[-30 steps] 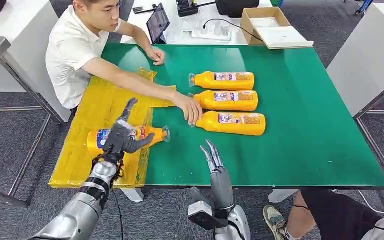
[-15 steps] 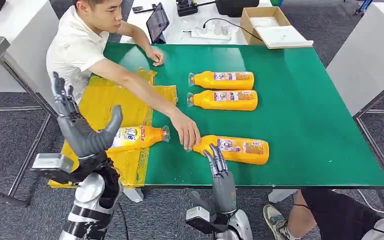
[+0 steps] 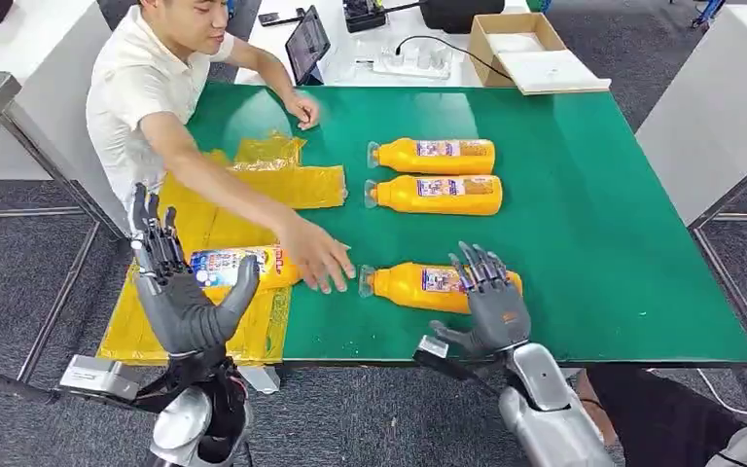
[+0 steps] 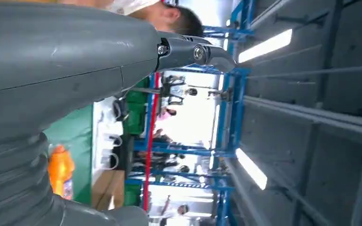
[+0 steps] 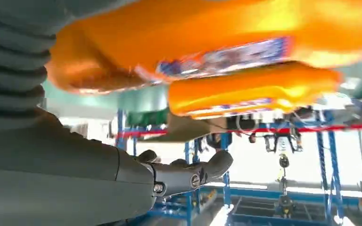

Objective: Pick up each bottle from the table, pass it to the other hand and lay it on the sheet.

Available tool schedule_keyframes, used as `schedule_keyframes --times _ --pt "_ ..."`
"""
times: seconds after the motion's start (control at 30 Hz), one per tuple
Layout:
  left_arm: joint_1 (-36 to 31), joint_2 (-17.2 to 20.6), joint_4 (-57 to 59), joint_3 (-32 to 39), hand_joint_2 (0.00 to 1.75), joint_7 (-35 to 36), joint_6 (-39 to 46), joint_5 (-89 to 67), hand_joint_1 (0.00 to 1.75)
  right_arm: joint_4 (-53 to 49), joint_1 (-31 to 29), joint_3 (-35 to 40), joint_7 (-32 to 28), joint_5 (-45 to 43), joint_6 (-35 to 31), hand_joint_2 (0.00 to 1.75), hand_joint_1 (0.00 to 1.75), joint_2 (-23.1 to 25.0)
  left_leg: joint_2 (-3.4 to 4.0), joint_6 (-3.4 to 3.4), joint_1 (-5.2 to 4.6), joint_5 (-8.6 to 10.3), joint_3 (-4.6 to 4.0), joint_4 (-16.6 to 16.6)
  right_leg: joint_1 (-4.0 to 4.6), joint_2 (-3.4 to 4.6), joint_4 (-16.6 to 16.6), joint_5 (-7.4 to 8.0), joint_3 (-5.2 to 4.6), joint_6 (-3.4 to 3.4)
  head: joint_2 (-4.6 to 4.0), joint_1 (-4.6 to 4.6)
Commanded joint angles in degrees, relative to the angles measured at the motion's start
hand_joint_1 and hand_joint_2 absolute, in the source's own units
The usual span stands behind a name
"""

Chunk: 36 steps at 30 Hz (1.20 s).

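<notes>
While the person's hand [image 3: 316, 261] reaches across by the neck of the bottle on the sheet [image 3: 219, 266], the left robot hand [image 3: 183, 292] has lifted clear of that bottle and now stands upright near the sheet [image 3: 185, 209], fingers spread, holding nothing. That bottle has stayed on the yellow sheet, so one delivery looks complete. The near bottle [image 3: 418, 285] has been slid by the person toward the front edge of the green surface [image 3: 603, 253], away from the two far bottles [image 3: 435, 156] [image 3: 438, 194]. The right robot hand [image 3: 491, 297] has come down from its raised position at the edge and now rests its spread fingers over the near bottle's base end, not yet closed round it. Judgement: next pick is starting; the grasp needs closing before lift and handover.
</notes>
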Motion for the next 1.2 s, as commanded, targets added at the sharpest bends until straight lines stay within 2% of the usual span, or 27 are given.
schedule_keyframes --times 0.03,0.43,0.63,0.73,0.9,0.93,0.97,1.2 --pt "-0.54 0.28 5.13 -1.58 1.75 -1.85 -0.07 -0.19 0.00 12.02 -6.69 -1.55 0.69 0.80 -0.17 1.75 0.00 -0.89 0.05 -0.06 0.01 -0.02 0.16 -0.08 0.02 -0.01 -0.05 -0.03 0.15 -0.07 0.00 0.00" --pt "-0.56 0.35 4.98 -1.50 1.75 -1.85 -0.05 -0.20 0.00 12.01 -6.47 -1.50 0.75 0.89 -0.42 1.75 0.00 -0.73 0.14 -0.09 0.05 -0.06 0.17 -0.04 0.06 0.05 -0.04 -0.03 0.17 -0.11 0.00 0.00" --pt "-0.82 0.21 6.01 -1.92 1.75 -1.57 0.13 -1.37 0.00 15.31 -9.29 -1.14 4.05 6.63 -2.70 1.75 0.00 -1.39 0.09 -0.06 0.00 -0.02 0.08 -0.05 0.01 0.03 -0.02 -0.01 0.07 -0.07 0.00 -0.02" --pt "-1.01 -0.02 7.00 -1.54 1.75 -1.57 0.41 -1.37 0.00 16.58 -9.82 -1.99 3.20 5.39 -0.40 1.75 0.00 -0.68 0.15 -0.09 0.02 -0.05 0.19 -0.07 0.03 0.05 -0.03 -0.03 0.17 -0.10 0.00 0.00" --pt "-3.75 -0.43 10.01 0.00 1.75 -1.83 -0.24 0.13 0.00 26.55 -15.10 -1.14 3.22 6.04 4.71 1.75 0.00 1.33 0.17 -0.07 0.02 -0.02 0.12 -0.04 0.03 0.10 -0.03 0.02 0.09 -0.08 0.00 -0.02" --pt "-3.95 0.03 9.81 -0.14 1.75 -1.75 -0.98 -0.22 0.00 30.03 -17.26 1.23 6.70 8.34 14.52 1.75 0.00 1.39 0.21 -0.09 0.03 -0.02 0.18 -0.07 0.04 0.12 -0.05 0.02 0.15 -0.10 0.00 0.00" --pt "-3.89 0.12 9.57 -0.07 1.75 -1.78 -1.14 -0.35 0.00 30.35 -17.56 1.46 7.69 8.58 15.66 1.75 0.00 1.36 0.21 -0.07 0.02 -0.02 0.11 -0.03 0.02 0.14 -0.01 0.03 0.07 -0.08 0.00 0.00" --pt "-3.66 0.19 9.22 -0.03 1.75 -1.76 -1.23 -0.42 0.00 30.40 -17.60 1.48 7.66 8.57 15.67 1.75 0.00 1.09 0.18 -0.06 0.04 0.02 0.49 -0.06 0.06 0.05 -0.09 0.03 0.45 -0.06 0.00 0.00"
